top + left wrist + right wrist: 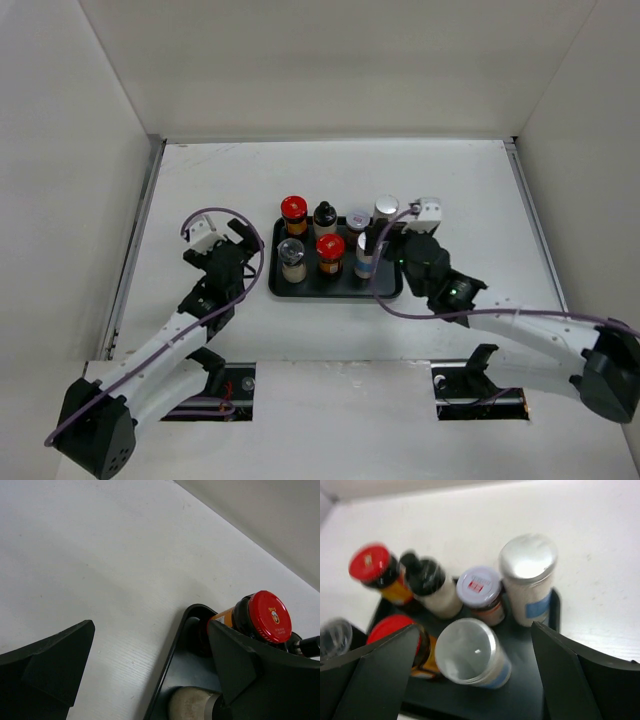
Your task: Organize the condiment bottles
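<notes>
Standing in tray (312, 289): condiment bottles (330, 247); left hand (150, 630), right hand (475, 627) both released.

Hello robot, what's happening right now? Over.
Left gripper open, empty. Right gripper open at the tray. Condiment bottles all upright inside it. Nothing blocking.

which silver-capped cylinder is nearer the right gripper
The front-row cylinder, framed between the right gripper's open fingers; the other cylinder stands at the tray's back corner.
</notes>
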Robot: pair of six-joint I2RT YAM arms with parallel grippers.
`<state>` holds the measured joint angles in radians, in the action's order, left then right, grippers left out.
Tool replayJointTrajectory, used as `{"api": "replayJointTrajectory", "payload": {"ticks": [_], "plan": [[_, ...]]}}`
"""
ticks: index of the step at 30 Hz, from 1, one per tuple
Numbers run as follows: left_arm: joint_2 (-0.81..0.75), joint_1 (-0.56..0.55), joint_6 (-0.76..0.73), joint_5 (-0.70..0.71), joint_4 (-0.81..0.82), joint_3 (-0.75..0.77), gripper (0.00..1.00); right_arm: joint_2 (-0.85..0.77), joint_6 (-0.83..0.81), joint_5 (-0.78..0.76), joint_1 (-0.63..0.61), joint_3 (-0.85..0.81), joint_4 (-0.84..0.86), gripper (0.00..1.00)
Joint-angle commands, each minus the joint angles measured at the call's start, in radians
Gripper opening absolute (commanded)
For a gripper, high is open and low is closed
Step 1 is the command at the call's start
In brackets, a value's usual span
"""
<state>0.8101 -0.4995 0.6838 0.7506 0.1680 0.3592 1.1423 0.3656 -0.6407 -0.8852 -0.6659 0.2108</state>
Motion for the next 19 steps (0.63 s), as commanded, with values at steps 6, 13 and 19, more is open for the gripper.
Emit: {"api": "replayJointTrajectory", "payload": {"ticks": [6,13,19], "plan": [[0.066,-0.001,0.002,-0.007,-0.174,0.159,1.00,-0.363,0.127,-0.074,0.218,0.238,0.239,1.00],[0.067,-0.035,-0.006,-0.013,-0.214,0.242,1.00,-0.411,0.263,-0.071,0.294,0.336,0.248,1.00],[0.123,-0.061,-0.024,-0.002,-0.226,0.296,1.00,-0.343,0.269,-0.030,0.306,0.328,0.269,1.00]]}}
